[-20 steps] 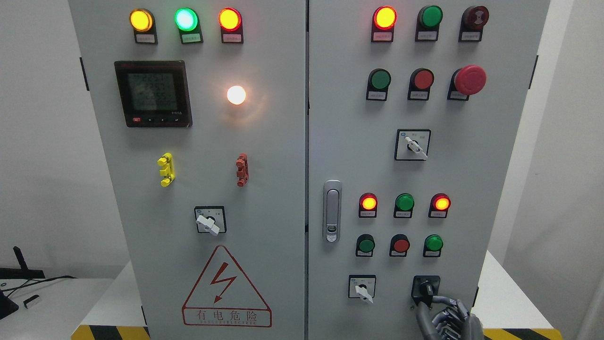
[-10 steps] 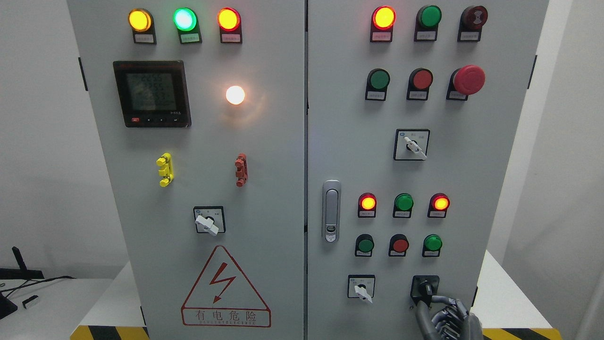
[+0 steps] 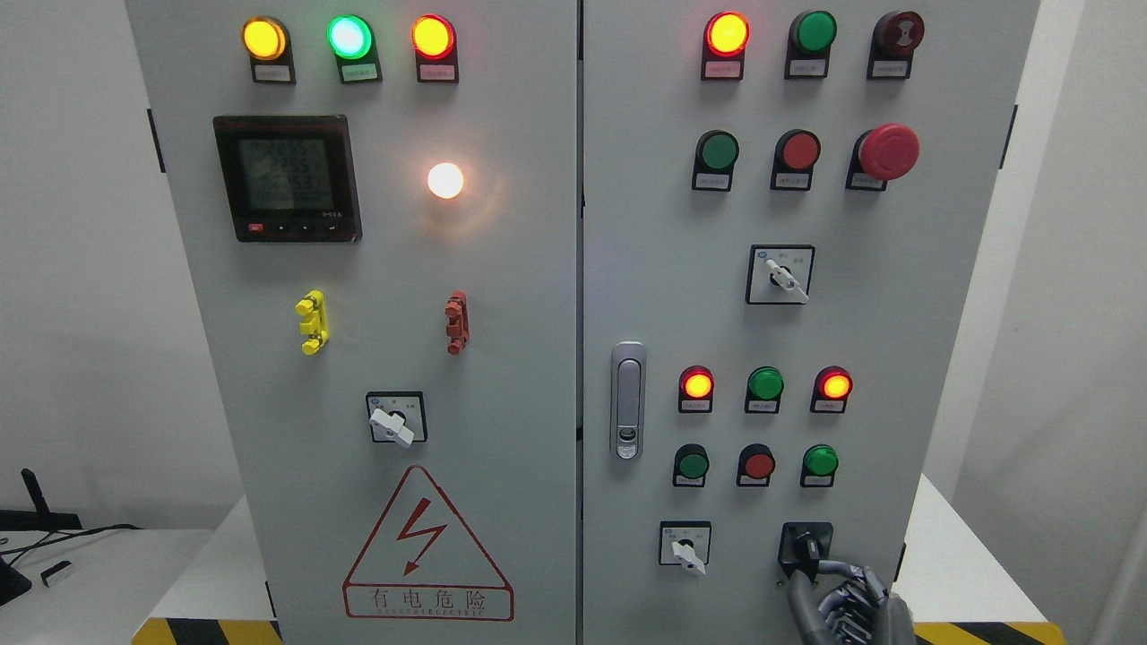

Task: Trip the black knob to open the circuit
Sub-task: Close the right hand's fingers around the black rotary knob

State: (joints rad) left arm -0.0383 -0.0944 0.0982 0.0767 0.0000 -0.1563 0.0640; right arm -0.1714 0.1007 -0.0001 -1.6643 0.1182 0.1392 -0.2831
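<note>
The black knob [image 3: 806, 545] sits on its black square plate at the lower right of the grey cabinet's right door [image 3: 896, 269]. My right hand [image 3: 820, 573] comes up from the bottom edge just below it. Its grey fingers [image 3: 799, 598] curl up around the lower end of the knob's handle and touch it. The knob's handle points down and slightly right. Most of the hand is cut off by the picture's bottom edge. The left arm does not show.
A white selector switch [image 3: 685, 548] sits left of the black knob, with rows of red and green buttons and lit lamps [image 3: 697, 385] above. A red mushroom stop button [image 3: 889, 150] juts out higher up. The door latch [image 3: 629, 399] is near the middle seam.
The whole view has drifted a few pixels to the left. My right hand stays at the black knob, and the knob's angle looks the same.
</note>
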